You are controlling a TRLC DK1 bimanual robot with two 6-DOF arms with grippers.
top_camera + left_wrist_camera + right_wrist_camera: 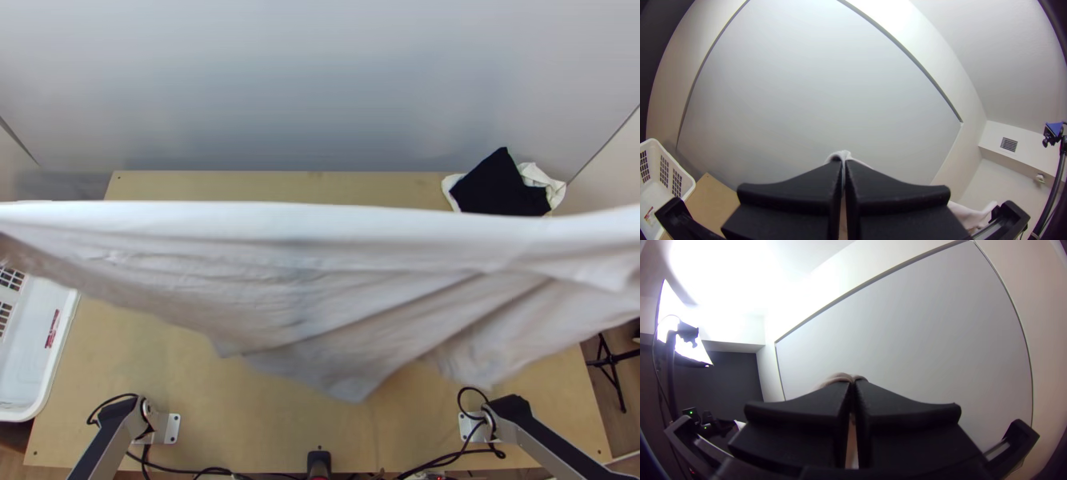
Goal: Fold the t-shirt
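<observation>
left arm (110, 438) splayed | left pincer (844, 165) closed | right arm (546, 450) splayed | right pincer (853, 384) closed

Apparently a lab: mounted arms (552, 450) (and a softbox (668, 302)).

I'm looking over a light wooden rectangular table (200, 400) above brown wooden flooring (630, 424). Behind rises a broad, smooth, pale-grey panel (320, 80), framed by whitish wall (929, 49). And there, a glowing white softbox lamp (669, 306) near a flat dark-grey wall (733, 378)!
</observation>
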